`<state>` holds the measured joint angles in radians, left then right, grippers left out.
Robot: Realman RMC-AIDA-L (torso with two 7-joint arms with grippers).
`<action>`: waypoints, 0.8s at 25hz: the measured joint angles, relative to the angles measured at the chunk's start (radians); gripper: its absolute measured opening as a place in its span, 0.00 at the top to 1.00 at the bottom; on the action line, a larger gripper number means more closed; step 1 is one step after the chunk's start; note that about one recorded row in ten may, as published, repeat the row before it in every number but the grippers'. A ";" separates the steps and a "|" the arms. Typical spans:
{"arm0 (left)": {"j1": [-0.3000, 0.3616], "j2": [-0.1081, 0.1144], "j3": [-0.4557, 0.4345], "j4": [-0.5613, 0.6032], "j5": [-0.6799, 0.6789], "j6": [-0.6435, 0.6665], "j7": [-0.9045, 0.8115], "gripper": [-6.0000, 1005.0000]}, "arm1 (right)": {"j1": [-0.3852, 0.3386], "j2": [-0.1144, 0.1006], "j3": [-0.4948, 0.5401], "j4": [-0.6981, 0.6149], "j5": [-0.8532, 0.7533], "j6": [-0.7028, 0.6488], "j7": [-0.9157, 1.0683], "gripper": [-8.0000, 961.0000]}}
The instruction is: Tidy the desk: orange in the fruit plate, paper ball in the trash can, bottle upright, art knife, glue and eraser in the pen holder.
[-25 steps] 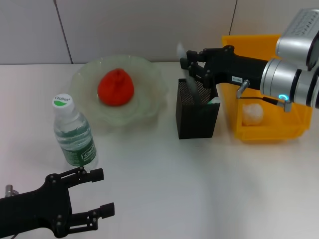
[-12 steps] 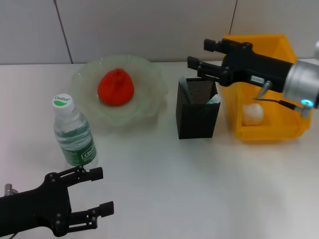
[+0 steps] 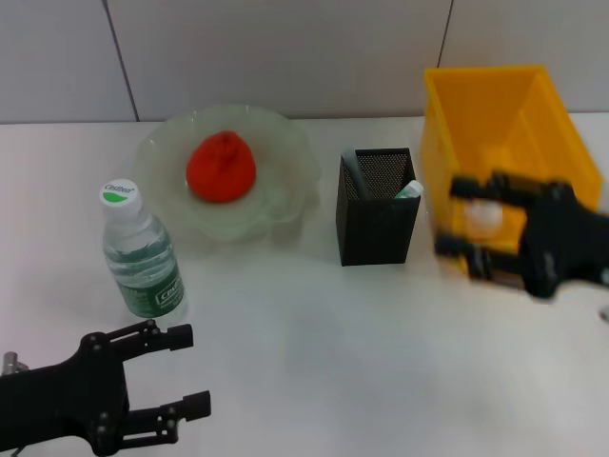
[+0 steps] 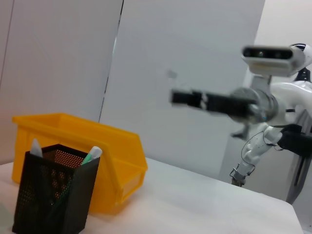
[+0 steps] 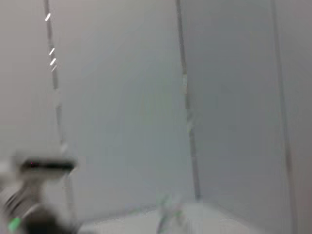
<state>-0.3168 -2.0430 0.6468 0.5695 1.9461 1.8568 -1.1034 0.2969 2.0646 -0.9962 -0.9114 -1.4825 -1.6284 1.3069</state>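
Right end effector (image 3: 455, 219), fingers apart and empty, hangs before the trash can (image 3: 447, 114) front edge.

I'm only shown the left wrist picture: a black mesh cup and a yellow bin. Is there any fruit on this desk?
Observer: Yes, the orange lies in the fruit plate, to the left of the pen holder.
Operator: Any bottle?
Observer: The bottle stands upright, just beyond the open left gripper.
Operator: Anything inside the bin?
Observer: A white paper ball lies in the trash can, seen between the fingers of the open right gripper.
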 joint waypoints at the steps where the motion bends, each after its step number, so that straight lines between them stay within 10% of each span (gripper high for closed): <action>1: -0.004 0.007 -0.002 0.000 0.001 0.002 -0.009 0.19 | -0.012 -0.013 0.017 0.010 -0.075 -0.047 0.010 0.29; 20: -0.068 0.065 0.007 -0.023 0.079 0.101 -0.085 0.19 | 0.126 -0.007 0.033 0.145 -0.400 -0.125 0.016 0.29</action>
<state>-0.3851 -1.9781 0.6534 0.5465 2.0252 1.9575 -1.1888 0.4225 2.0579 -0.9630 -0.7665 -1.8820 -1.7529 1.3232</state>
